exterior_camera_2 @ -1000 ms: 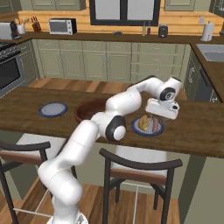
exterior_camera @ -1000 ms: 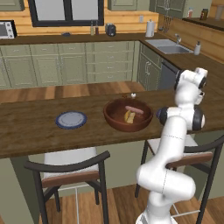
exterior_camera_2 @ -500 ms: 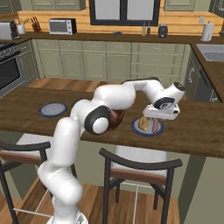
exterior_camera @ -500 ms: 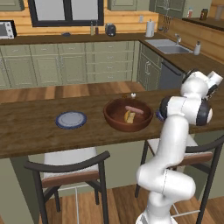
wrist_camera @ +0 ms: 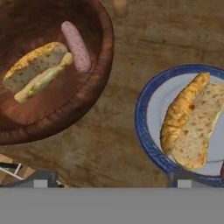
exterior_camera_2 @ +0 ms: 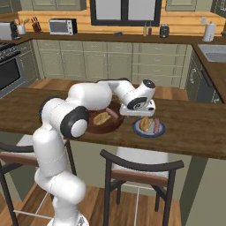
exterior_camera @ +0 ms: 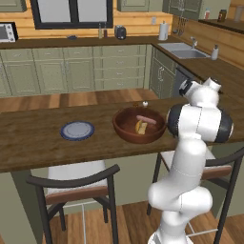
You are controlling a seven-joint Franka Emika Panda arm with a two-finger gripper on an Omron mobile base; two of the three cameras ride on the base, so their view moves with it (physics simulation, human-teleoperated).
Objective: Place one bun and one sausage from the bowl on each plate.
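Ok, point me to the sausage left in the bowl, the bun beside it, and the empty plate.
sausage point(wrist_camera: 76, 46), hand view, middle of its pink body.
bun point(wrist_camera: 37, 71), hand view, centre of its top face.
empty plate point(exterior_camera: 77, 130), left base view, bare centre of the dish.

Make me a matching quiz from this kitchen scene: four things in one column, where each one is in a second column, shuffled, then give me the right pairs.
Things:
1. sausage in the bowl
2. bun on the near plate
3. far plate
4. bowl

Places or states:
A. lies on the blue-rimmed near plate, a sausage next to it
B. sits on the counter between the two plates
C. lies inside the dark wooden bowl, next to a bun
D. sits bare on the counter, nothing on it

Pairs: 1-C, 2-A, 3-D, 4-B
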